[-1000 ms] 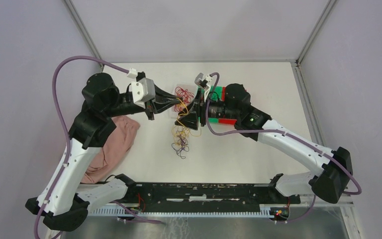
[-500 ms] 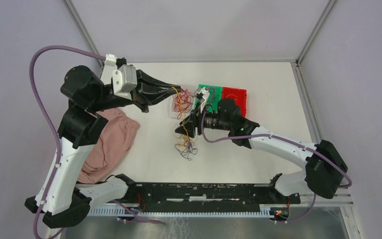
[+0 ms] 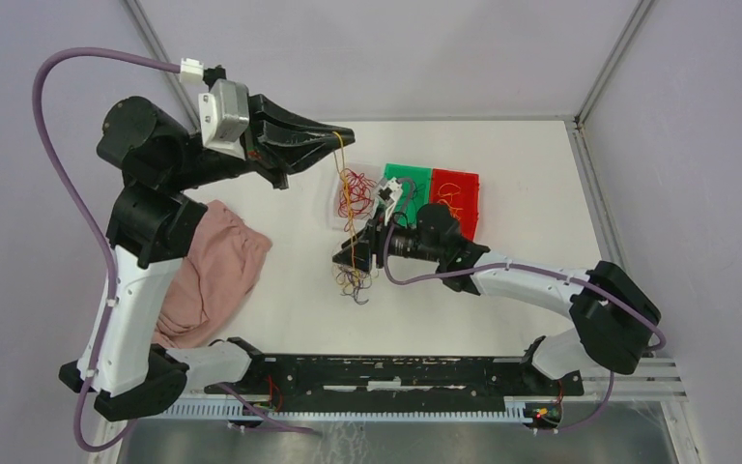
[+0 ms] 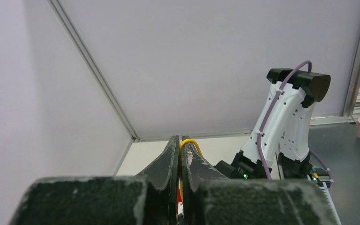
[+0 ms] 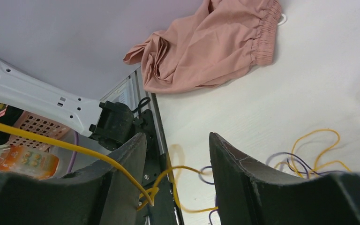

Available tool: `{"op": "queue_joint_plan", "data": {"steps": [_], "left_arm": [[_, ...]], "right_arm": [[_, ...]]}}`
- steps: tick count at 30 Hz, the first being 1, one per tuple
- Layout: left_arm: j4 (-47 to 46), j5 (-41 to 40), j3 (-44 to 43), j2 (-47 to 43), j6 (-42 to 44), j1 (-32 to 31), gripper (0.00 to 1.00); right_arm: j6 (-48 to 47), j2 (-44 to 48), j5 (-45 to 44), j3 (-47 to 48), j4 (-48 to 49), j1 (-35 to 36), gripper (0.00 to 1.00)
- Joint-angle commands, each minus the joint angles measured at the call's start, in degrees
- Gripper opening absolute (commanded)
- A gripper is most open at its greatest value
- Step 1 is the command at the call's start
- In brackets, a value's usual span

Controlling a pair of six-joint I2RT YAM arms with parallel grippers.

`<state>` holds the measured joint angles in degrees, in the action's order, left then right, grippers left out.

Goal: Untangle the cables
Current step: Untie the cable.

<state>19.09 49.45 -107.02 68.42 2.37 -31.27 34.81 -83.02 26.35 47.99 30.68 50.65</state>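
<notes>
The cables are thin curly strands. A mixed yellow and dark tangle lies on the white table, and red strands fill a clear tray. My left gripper is raised high at the back, shut on a yellow cable that hangs from it down to the tangle. In the left wrist view that yellow cable loops out of the shut tips of the left gripper. My right gripper is low beside the tangle and stands open. A taut yellow strand and a yellow knot lie between its fingers.
A green bin and a red bin holding a few strands stand right of the tray. A pink cloth lies at the left, also in the right wrist view. The black rail runs along the near edge.
My left gripper has risen with the yellow cable, stretching it upward. My right gripper has dropped toward the near side, uncovering the bins.
</notes>
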Motion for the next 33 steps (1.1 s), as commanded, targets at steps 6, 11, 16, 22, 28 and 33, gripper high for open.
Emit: {"op": "queue_joint_plan", "data": {"steps": [6,11,16,22,28,33], "left_arm": [[-8.49,-6.19,-11.88,1.54,0.94,-0.21,0.03],[-10.81,-7.94,-12.21,1.75,2.55,-0.2,0.03],[-12.24,-9.07,-13.55,2.49,4.16,-0.2,0.03],[-12.58,-8.9,-17.29,4.94,5.97,-0.2,0.03],[-14.22,-8.84,-22.57,7.94,10.24,-0.24,0.03],[-20.16,-10.3,-25.63,10.26,15.56,-0.19,0.03]], "right_arm": [[1.66,0.58,-2.65,-7.69,5.53,0.36,0.61],[1.55,2.15,-3.39,-11.27,6.55,0.41,0.62],[0.55,3.72,-4.48,-13.35,5.87,0.41,0.61],[-2.14,5.35,-8.06,-13.46,1.77,0.38,0.59],[-4.89,5.54,-10.63,-13.4,-2.92,0.45,0.57],[-5.32,5.31,-10.94,-14.79,-1.98,0.45,0.62]]}}
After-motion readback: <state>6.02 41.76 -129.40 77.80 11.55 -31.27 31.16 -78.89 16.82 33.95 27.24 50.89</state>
